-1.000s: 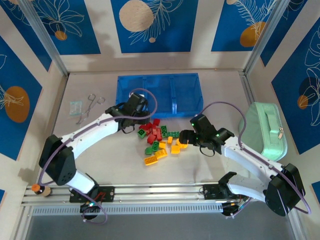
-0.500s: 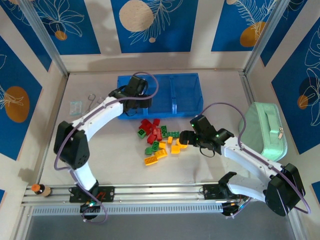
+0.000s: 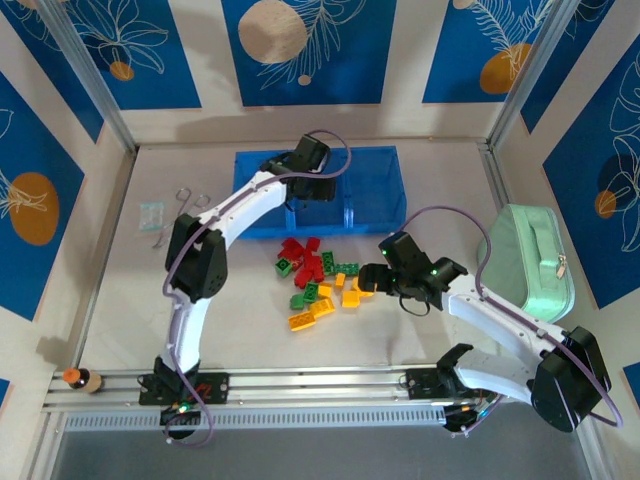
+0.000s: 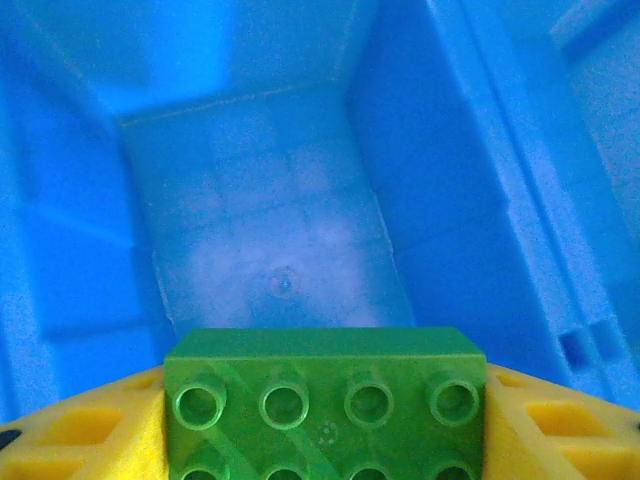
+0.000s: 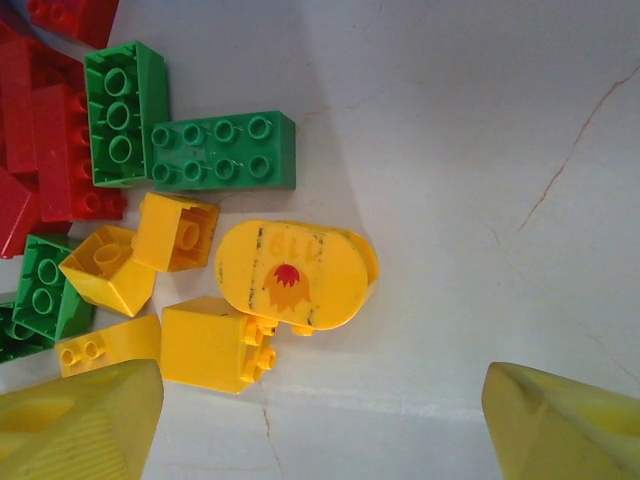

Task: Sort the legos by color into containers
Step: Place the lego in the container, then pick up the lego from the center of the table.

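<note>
A green brick is gripped by left fingers over the tray; the lego pile is unsorted below spread right fingers.

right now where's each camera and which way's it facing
top external: above, behind the bases, looking down; both arms, left gripper over the tray.
left wrist: down into the tray; fingers clamp a green brick.
right wrist: down at the lego pile; open fingertips show.
shared: top and right wrist both see the pile.
</note>
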`<state>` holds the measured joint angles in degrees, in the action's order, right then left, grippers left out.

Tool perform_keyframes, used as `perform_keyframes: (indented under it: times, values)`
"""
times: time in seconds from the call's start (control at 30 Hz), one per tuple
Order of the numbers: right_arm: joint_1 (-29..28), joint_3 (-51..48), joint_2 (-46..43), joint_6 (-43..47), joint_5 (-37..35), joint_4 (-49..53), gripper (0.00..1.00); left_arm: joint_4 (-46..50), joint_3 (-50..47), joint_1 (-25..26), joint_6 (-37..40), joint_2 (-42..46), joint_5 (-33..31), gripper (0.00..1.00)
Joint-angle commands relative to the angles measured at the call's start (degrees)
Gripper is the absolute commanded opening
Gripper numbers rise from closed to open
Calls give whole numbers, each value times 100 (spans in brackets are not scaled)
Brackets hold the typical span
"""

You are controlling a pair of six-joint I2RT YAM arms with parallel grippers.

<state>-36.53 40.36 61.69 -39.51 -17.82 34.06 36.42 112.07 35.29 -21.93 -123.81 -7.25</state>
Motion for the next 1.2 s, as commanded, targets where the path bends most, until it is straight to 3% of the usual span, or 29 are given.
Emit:
perform_keyframes:
  times: [0.0,0.07,0.23,0.47,0.57,0.7,0.77,1.0,1.17]
  values:
    - [-56,-15,-213,-136,57,171,84,322,426,22,127,-146,124,59]
    - [-65,-46,-260,-154,55,176,84,376,549,22,134,-186,133,72]
    - [-103,-46,-290,-163,70,212,84,355,623,57,143,79,112,84]
    - [-349,150,-250,-27,18,259,84,161,132,257,271,1085,152,88]
    - [-632,366,-109,157,-81,228,84,-562,-1038,286,234,2045,404,88]
    - [-1109,721,256,829,40,-89,84,-2023,-3708,286,44,3793,392,88]
    - [-1224,952,544,1134,225,-285,84,-2303,-4807,271,-162,4546,238,88]
    - [-1450,2277,2262,1805,633,-224,82,-1596,-7276,274,-948,6724,-127,86]
    - [-1653,3437,3535,2113,590,235,79,-899,-8074,285,-1372,8097,-121,85]
